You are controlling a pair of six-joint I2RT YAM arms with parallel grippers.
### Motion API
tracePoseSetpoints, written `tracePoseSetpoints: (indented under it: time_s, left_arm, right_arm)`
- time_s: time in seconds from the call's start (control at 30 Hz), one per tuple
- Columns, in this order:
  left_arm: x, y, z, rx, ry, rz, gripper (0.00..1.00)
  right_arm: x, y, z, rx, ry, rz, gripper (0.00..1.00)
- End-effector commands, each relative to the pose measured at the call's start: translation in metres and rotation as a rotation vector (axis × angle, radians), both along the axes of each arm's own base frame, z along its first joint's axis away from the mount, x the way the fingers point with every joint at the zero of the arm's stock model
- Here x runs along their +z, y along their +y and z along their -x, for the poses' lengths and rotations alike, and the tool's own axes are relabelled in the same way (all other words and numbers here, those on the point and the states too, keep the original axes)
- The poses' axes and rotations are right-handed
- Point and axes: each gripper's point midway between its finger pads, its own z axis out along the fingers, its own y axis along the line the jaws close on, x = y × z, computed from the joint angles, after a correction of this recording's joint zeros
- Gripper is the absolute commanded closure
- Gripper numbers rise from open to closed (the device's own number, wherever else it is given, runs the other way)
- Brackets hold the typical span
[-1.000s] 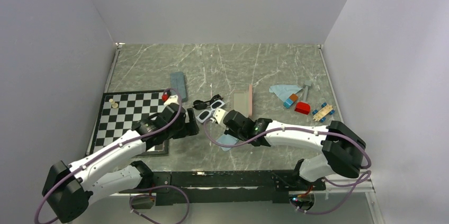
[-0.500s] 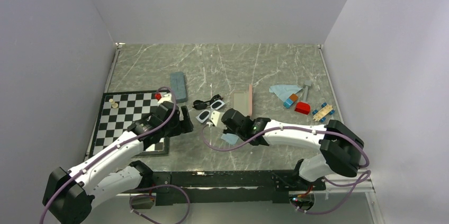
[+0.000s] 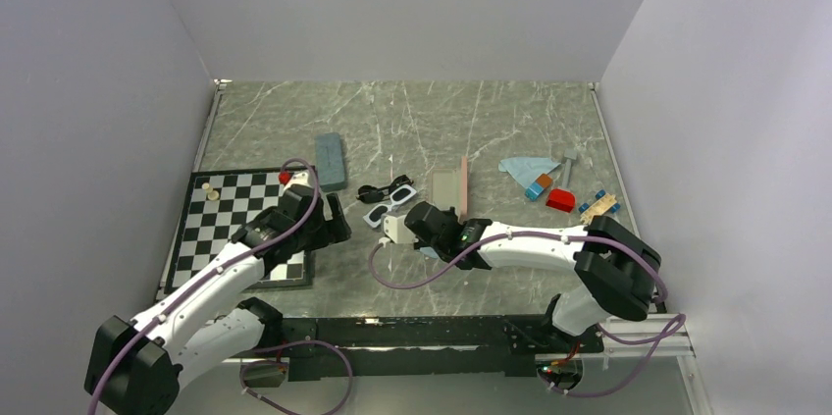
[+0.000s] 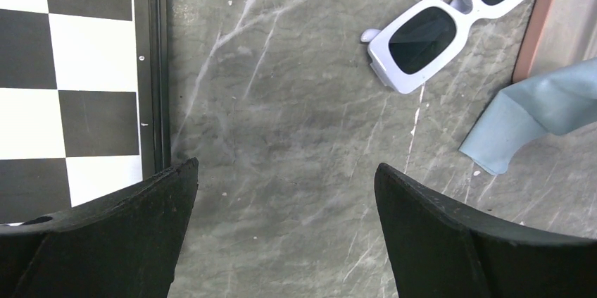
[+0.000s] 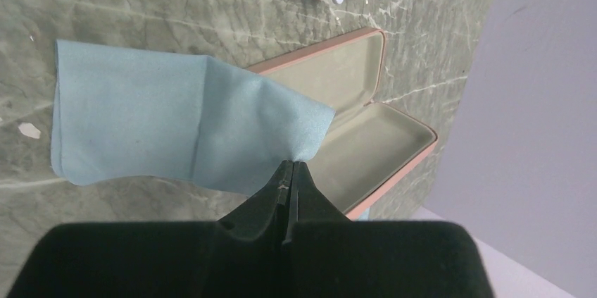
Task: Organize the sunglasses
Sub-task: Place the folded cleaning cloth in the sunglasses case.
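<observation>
One cloth gripped.
Right claw pinched on it; left claw wide, empty. Next, likely: cloth into case.

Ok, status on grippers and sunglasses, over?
Left gripper open, near white sunglasses. Right gripper shut on blue cloth. Black sunglasses beside them, both uncased. Pink case open.

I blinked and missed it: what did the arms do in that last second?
The open left gripper backed left, toward the chessboard. The right gripper, shut on the light blue cloth, edged forward, drawing the cloth under its arm. The white sunglasses, black sunglasses and pink case stayed put.
</observation>
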Motion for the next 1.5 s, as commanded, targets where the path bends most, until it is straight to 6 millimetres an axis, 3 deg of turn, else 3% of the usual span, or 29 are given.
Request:
tracePoseSetpoints:
  time_s: [0.0, 0.37, 0.67, 1.2, 1.47]
  left_arm:
    - [0.002, -0.002, -0.005, -0.02, -0.02, 0.023, 0.01]
    - [-0.004, 0.001, -0.009, -0.015, 0.001, 0.033, 0.01]
    - [-0.004, 0.003, -0.011, -0.016, 0.002, 0.038, 0.01]
    - [-0.004, 0.012, -0.015, 0.002, 0.005, 0.04, 0.01]
    - [-0.006, 0.014, -0.016, 0.002, 0.011, 0.042, 0.01]
  right_arm:
    - [0.023, 0.005, -0.01, 0.011, -0.063, 0.016, 1.0]
    - [0.044, -0.003, -0.019, 0.025, -0.156, 0.044, 1.0]
    - [0.05, -0.003, -0.031, 0.05, -0.191, 0.067, 1.0]
    - [0.054, 0.006, -0.057, 0.058, -0.256, 0.12, 1.0]
    - [0.041, 0.002, -0.068, 0.031, -0.225, 0.139, 1.0]
